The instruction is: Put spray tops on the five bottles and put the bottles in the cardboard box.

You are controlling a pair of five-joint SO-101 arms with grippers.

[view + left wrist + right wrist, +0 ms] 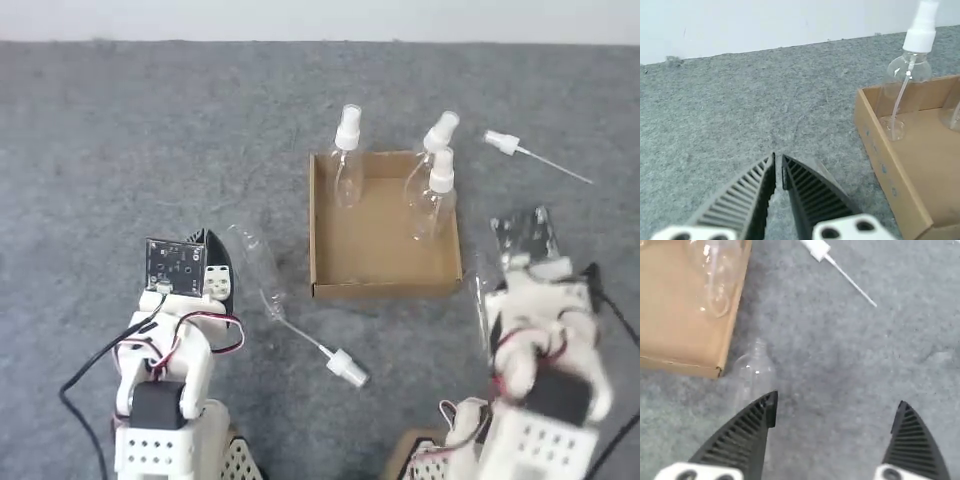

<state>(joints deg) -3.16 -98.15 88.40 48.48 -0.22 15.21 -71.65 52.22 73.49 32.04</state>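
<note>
Three clear bottles with white spray tops stand in the cardboard box: one at the back left and two at the back right. A bare bottle lies just right of my left gripper, which is shut and holds nothing. A loose spray top lies in front of the box, its tube reaching toward that bottle's near end. A second bare bottle lies by the box's right front corner, beside one finger of my open right gripper. Another loose spray top lies at the back right.
Grey carpet covers the table, with a pale wall along the far edge. The box wall stands close to the right of my left gripper. Open carpet stretches across the far left.
</note>
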